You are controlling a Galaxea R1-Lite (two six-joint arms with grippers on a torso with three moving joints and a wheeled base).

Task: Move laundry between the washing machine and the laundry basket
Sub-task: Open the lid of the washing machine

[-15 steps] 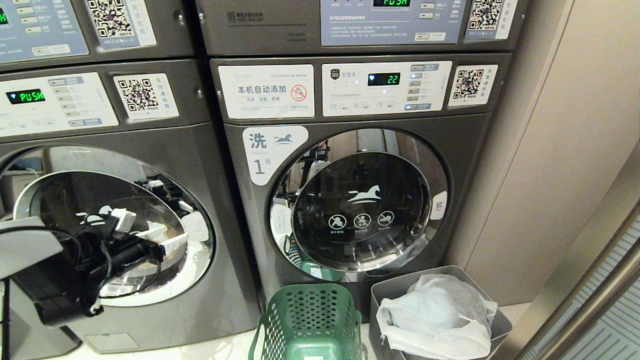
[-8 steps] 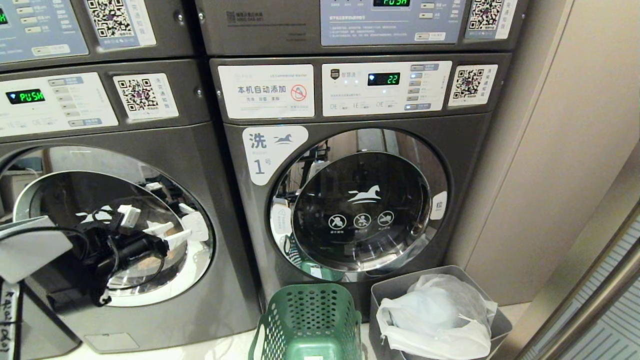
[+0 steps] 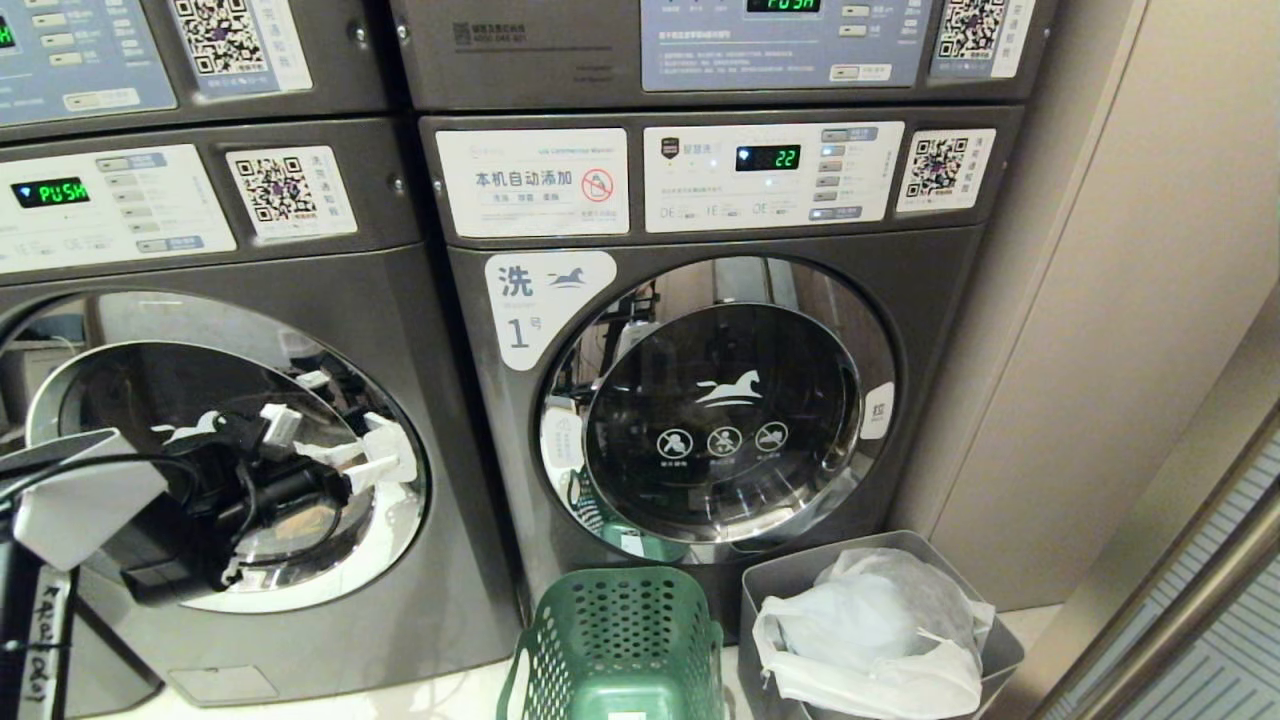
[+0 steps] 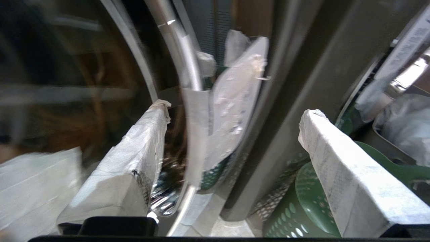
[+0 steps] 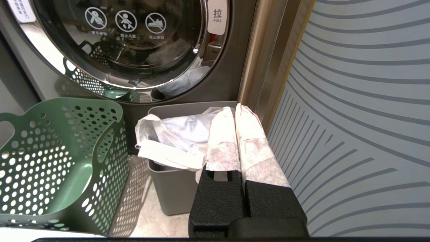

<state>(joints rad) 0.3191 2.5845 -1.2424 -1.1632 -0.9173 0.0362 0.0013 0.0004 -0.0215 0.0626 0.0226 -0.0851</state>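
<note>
Washing machine 1 stands with its round door shut, beside a second machine on the left whose door is also shut. A green perforated laundry basket sits on the floor in front of machine 1; its inside looks empty. No laundry is in view. My left gripper is open in front of the left machine's door, near that door's right rim and white pull tab, with nothing between its fingers. My right gripper is shut and empty, low beside the grey bin.
A grey bin lined with a white plastic bag stands right of the basket. A beige wall panel and a striped panel close off the right side. More machines are stacked above.
My left gripper has moved a little up and to the right across the left machine's door, still open. The right arm, the basket and both doors have not moved.
</note>
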